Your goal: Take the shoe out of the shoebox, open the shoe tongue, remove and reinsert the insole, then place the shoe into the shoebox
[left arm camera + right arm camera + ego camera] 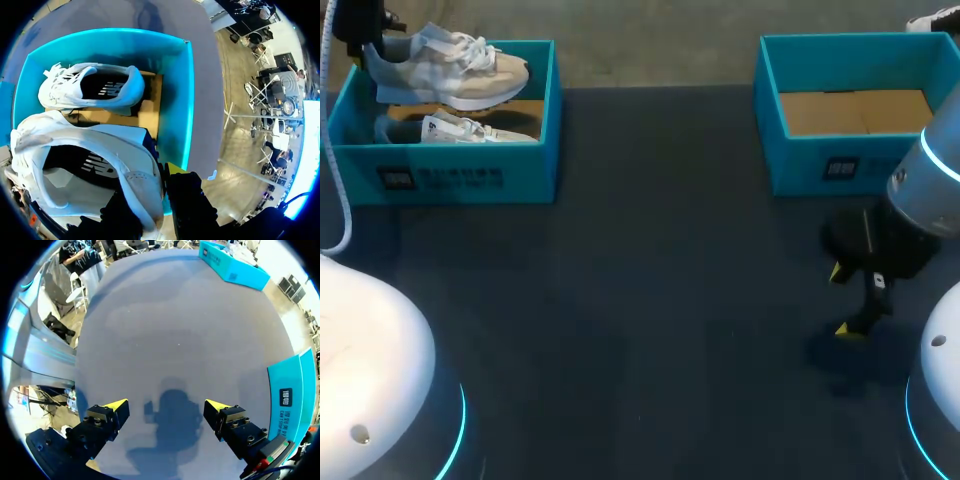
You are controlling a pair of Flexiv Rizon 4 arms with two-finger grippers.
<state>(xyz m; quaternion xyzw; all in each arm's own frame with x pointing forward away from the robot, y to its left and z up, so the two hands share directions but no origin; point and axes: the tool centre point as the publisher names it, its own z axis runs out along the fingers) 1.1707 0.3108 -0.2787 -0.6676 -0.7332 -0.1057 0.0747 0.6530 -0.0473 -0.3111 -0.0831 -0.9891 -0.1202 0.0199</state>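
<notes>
**One shoe (450, 70) being held above the shoebox (450, 178)**

The heel is being pinched between the left gripper's (150, 197) fingers. The right gripper (167, 407) is being held open over the table (650, 300), near the other box (820, 168).

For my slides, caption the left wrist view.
Left fingers hold a shoe by its heel over the second shoe in the shoebox.

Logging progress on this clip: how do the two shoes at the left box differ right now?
The lifted shoe is held over the left shoebox, its heel pinched in the left gripper. The other shoe lies inside the box, untouched. Both are pale laced sneakers.
</notes>
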